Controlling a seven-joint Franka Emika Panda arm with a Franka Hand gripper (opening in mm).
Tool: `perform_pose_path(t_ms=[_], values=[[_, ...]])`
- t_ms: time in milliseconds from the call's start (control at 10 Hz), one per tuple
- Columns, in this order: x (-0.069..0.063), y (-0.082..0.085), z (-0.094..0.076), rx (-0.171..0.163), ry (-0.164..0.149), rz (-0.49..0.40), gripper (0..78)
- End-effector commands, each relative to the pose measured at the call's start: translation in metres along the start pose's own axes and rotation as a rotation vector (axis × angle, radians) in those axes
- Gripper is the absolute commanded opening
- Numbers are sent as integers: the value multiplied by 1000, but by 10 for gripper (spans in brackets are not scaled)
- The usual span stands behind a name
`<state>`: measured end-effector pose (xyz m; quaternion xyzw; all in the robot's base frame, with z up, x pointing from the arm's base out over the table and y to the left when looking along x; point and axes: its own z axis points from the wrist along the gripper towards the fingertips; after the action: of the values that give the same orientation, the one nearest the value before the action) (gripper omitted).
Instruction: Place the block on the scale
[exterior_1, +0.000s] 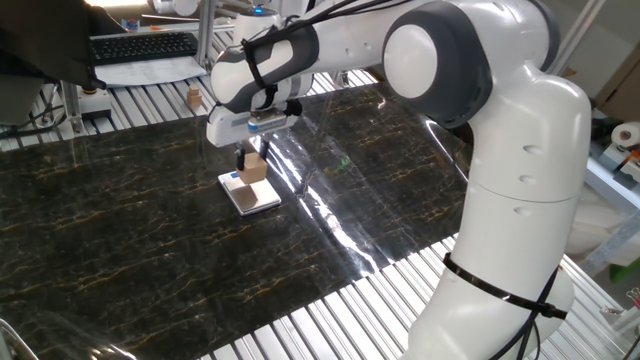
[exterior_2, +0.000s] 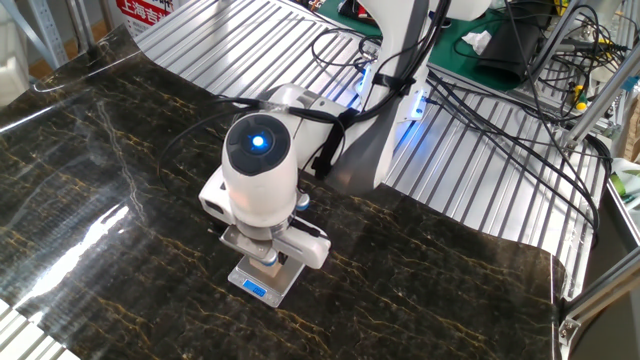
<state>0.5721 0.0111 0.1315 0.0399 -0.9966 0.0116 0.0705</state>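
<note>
The scale lies flat on the dark marbled mat, with its blue display strip along one edge. The block, a light-tan wooden cube, is held just above the scale's far part. In the other fixed view it shows just under the hand. My gripper hangs straight above the block. Its dark fingers stand slightly apart beside the block's top and grip it. In the other fixed view the wrist hides most of the gripper.
A tinier tan wooden piece stands on the slatted table behind the mat, near a keyboard. The mat's shiny plastic cover lies right of the scale. Cables trail behind the arm's base.
</note>
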Motion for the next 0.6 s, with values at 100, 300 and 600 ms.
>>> perform_pose_path(t_ms=[100, 300, 600], values=[[2, 3, -2, 1, -5, 2, 11], [4, 6, -1, 9, -3, 2, 11], [5, 6, -1, 22, -3, 2, 11]])
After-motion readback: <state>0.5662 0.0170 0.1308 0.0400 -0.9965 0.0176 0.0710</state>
